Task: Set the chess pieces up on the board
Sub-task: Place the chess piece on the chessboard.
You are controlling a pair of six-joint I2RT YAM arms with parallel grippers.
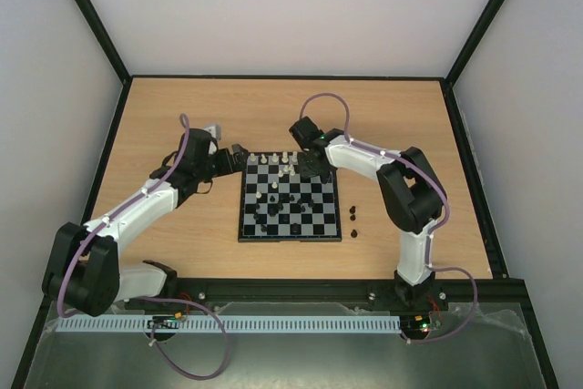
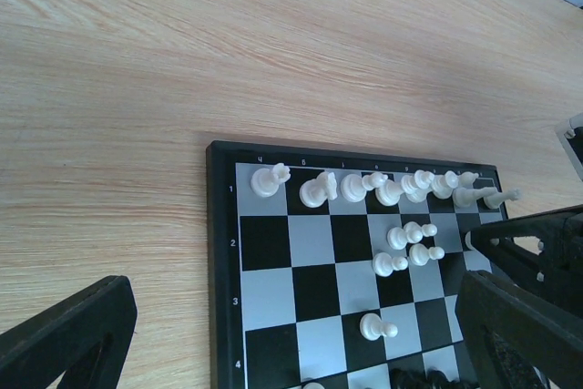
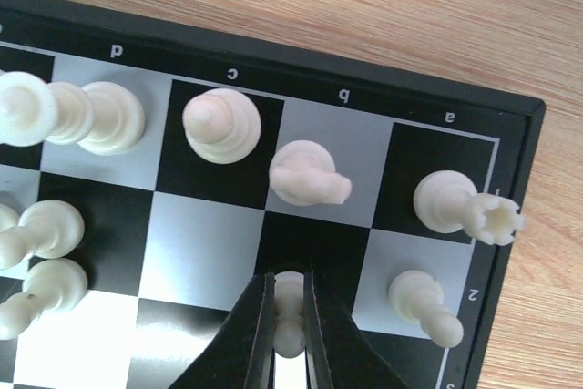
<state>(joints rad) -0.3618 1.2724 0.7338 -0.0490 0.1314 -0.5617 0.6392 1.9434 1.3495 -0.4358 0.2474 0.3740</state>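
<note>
The board (image 1: pixel 240 216) lies mid-table. Cream-white pieces (image 2: pixel 364 187) line its far row, with more white pawns (image 2: pixel 410 243) in front of them. Black pieces (image 1: pixel 278 207) stand scattered mid-board. My right gripper (image 1: pixel 312 168) is over the board's far right part. In the right wrist view it (image 3: pixel 290 280) is shut on a white pawn (image 3: pixel 290 316) at the black square in column b, row 2; I cannot tell whether the pawn touches the board (image 3: pixel 364 70). My left gripper (image 2: pixel 296 302) is open wide and empty above the board's far left corner (image 2: pixel 219 261).
A few black pieces (image 1: pixel 352 214) (image 1: pixel 354 233) stand on the wooden table right of the board. In the right wrist view a white knight (image 3: pixel 308 175), a rook (image 3: pixel 455 207) and another pawn (image 3: pixel 421 302) stand close round the held pawn.
</note>
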